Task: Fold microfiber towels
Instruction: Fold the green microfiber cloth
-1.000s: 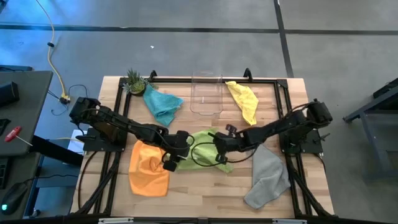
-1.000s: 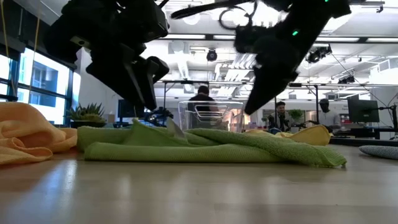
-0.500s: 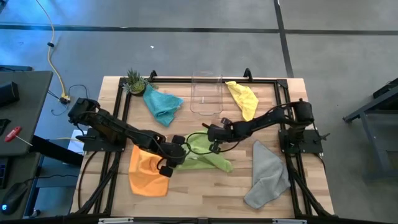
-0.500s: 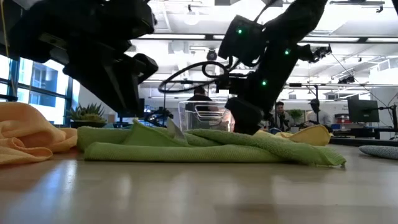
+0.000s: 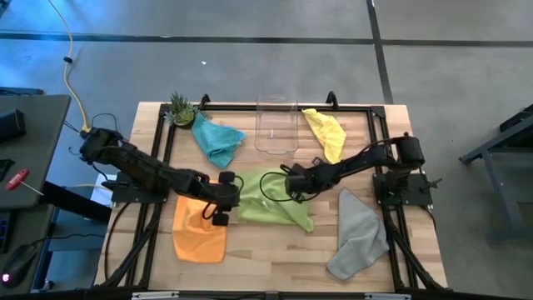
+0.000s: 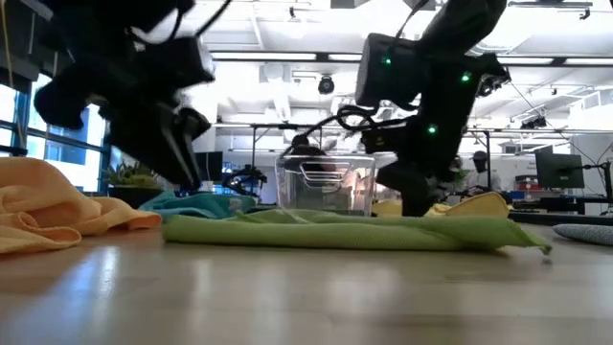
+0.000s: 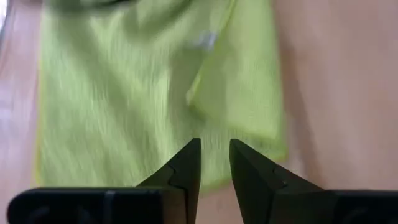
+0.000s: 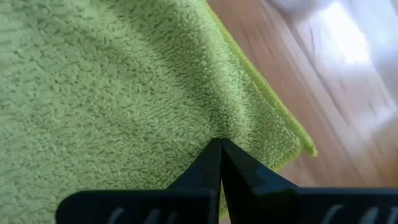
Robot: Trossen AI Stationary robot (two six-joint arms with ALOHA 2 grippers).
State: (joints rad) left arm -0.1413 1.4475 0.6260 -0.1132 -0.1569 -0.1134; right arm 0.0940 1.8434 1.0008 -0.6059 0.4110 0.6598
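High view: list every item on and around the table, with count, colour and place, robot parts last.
lime green towel: 1, mid-table, spread between the two grippers.
orange towel: 1, front left, crumpled.
teal blue towel: 1, back left, beside the plant.
yellow towel: 1, back right, beside the bin.
grey towel: 1, front right.
clear plastic bin: 1, back centre.
small plant: 1, green, back left corner.
table: 1, light wood, black frame.
side desk: 1, grey, off the table's left.
left gripper: 1, dark, at the lime green towel's left edge, fingers slightly apart.
right gripper: 1, dark, on the lime green towel's right part, fingers together.
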